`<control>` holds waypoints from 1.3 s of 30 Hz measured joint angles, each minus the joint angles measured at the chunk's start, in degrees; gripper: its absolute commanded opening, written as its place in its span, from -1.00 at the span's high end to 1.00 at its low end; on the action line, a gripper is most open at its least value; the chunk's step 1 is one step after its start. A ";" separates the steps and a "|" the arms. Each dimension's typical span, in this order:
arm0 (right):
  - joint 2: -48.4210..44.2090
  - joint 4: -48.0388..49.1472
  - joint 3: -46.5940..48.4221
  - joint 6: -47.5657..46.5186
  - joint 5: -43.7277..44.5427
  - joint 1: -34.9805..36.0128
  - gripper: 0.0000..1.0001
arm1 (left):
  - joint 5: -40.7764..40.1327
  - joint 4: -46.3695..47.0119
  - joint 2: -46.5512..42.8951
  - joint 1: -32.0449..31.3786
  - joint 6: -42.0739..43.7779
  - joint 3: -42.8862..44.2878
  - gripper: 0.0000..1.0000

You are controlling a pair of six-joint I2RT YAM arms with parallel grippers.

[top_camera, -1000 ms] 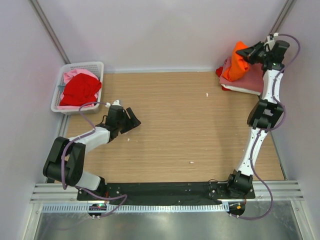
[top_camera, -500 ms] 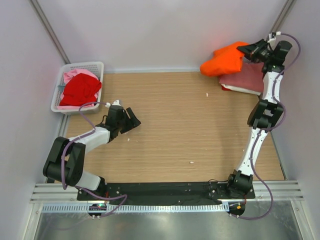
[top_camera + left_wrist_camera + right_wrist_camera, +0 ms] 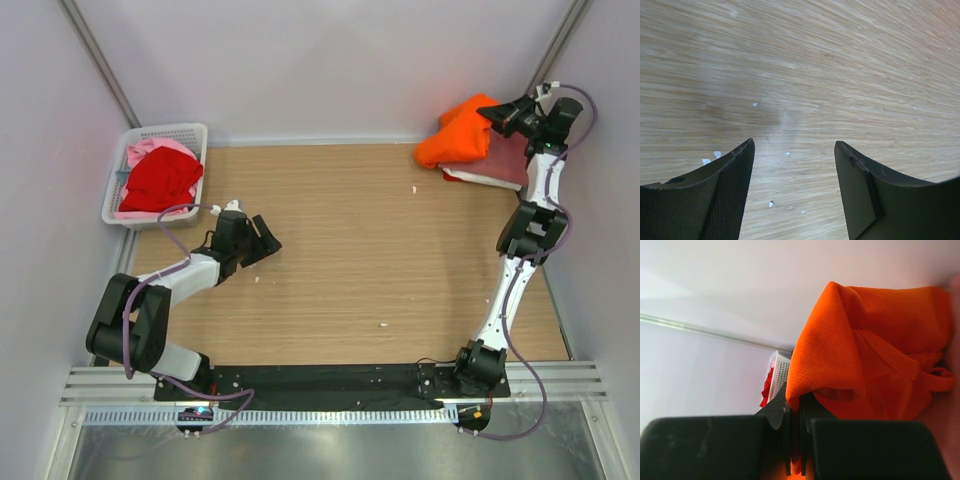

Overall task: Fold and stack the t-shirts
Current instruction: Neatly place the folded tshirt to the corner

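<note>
Orange t-shirt [image 3: 458,138], bunched upright a second earlier, had swung out leftward and dropped back, and it hung at the table's [image 3: 350,250] far right corner over the left edge of the folded pink shirts [image 3: 503,158]. Right fingers [image 3: 865,450] were pinched shut on a fold of its mesh cloth. It looked crumpled and unfolded, probably being shaken open. Left fingers [image 3: 730,195] stayed spread wide and empty above the table.

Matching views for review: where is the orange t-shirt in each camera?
Top external: orange t-shirt far right at the back, held up by the right fingers.
Left wrist: not in it; only the table.
Right wrist: fills centre and right, pinched at its lower edge.
Shared landmark: the white mesh basket, top external and right wrist.
</note>
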 measured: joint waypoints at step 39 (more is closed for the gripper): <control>-26.05 -23.23 -25.40 -35.10 61.88 -1.01 -0.82 | -0.37 2.99 -4.90 -0.15 -0.04 -3.30 -0.33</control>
